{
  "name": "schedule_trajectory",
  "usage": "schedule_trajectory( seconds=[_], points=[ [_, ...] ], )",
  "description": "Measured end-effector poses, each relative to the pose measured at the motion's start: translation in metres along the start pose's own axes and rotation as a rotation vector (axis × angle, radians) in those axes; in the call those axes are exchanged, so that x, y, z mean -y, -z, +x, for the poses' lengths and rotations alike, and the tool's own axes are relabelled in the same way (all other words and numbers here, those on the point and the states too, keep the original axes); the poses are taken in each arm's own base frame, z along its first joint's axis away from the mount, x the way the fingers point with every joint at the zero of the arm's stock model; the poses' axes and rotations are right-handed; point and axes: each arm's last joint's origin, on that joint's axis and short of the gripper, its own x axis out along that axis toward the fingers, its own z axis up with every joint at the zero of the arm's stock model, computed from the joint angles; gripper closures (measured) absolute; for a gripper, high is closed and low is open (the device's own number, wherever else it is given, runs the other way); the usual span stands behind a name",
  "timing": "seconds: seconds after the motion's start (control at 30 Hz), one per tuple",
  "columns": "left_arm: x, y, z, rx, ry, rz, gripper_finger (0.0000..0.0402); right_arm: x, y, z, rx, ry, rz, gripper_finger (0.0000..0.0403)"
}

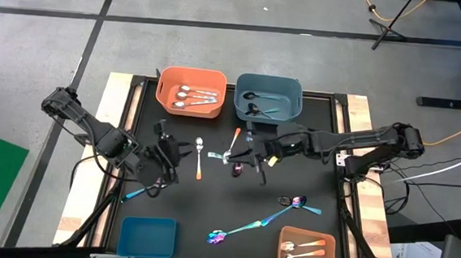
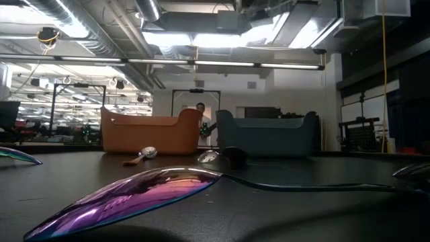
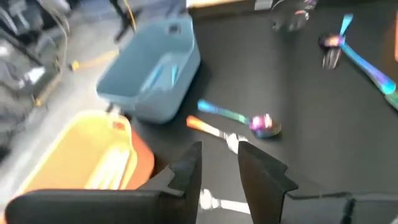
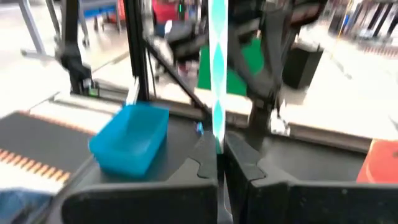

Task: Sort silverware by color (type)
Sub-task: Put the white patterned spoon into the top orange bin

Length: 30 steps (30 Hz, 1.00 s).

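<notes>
One thin spoon with a teal handle (image 4: 217, 68) stands upright in your right gripper (image 1: 236, 158), fingers clamped on it, over the middle of the black worktop (image 1: 308, 179). Your left gripper (image 1: 166, 153) hovers near the worktop's left edge, fingers apart and empty. Between the two grippers lies an orange-handled silver spoon (image 1: 199, 159). Two iridescent purple-blue spoons (image 1: 244, 227) rest near the front edge. Plain silver spoons (image 1: 192, 96) fill the orange plastic bin (image 1: 167, 100) at the far edge; black spoons (image 1: 256, 106) sit in the neighbouring grey-blue bin (image 1: 294, 89).
</notes>
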Motion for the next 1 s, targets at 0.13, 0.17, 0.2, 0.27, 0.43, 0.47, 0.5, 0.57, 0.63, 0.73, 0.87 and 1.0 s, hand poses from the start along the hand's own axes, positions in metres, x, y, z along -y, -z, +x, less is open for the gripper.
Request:
schedule_trajectory(
  seconds=[0.13,0.17,0.2,0.27,0.43,0.47,0.5,0.57,0.63,0.73,0.87,1.0],
  points=[
    [0.004,-0.012,-0.001,0.098,0.011,0.028,0.0303,0.000,-0.010,-0.002,0.090,0.008,-0.018,0.0402],
    [0.005,-0.016,-0.001,0.122,0.015,0.029,0.0303,0.001,-0.012,-0.003,0.113,0.010,-0.023,0.0402],
    [0.005,-0.019,-0.001,0.145,0.017,0.024,0.0303,0.001,-0.015,-0.003,0.140,0.012,-0.028,0.0402],
    [0.005,-0.025,0.000,0.182,0.020,0.010,0.0303,0.001,-0.019,-0.004,0.184,0.017,-0.041,0.0402],
    [0.001,-0.036,0.003,0.247,0.012,-0.062,0.0303,0.002,-0.029,-0.006,0.279,0.038,-0.115,0.0402],
    [0.000,-0.038,0.004,0.259,0.011,-0.081,0.0303,0.002,-0.030,-0.006,0.291,0.053,-0.129,0.0402],
    [-0.001,-0.040,0.005,0.269,0.006,-0.100,0.0303,0.003,-0.031,-0.007,0.298,0.075,-0.141,0.0402],
    [-0.004,-0.044,0.007,0.286,0.001,-0.131,0.0303,0.004,-0.032,-0.007,0.303,0.131,-0.171,0.0402],
    [-0.006,-0.047,0.009,0.303,0.000,-0.161,0.0303,0.005,-0.034,-0.008,0.314,0.172,-0.206,0.0402],
    [-0.011,-0.051,0.012,0.320,0.000,-0.194,0.0303,0.006,-0.035,-0.008,0.321,0.203,-0.241,0.0402],
    [-0.015,-0.056,0.019,0.332,0.027,-0.172,0.0303,0.006,-0.035,-0.008,0.321,0.207,-0.246,0.0402],
    [-0.014,-0.064,0.026,0.379,0.054,-0.149,0.0303,0.006,-0.035,-0.008,0.317,0.227,-0.243,0.0402]
  ],
)
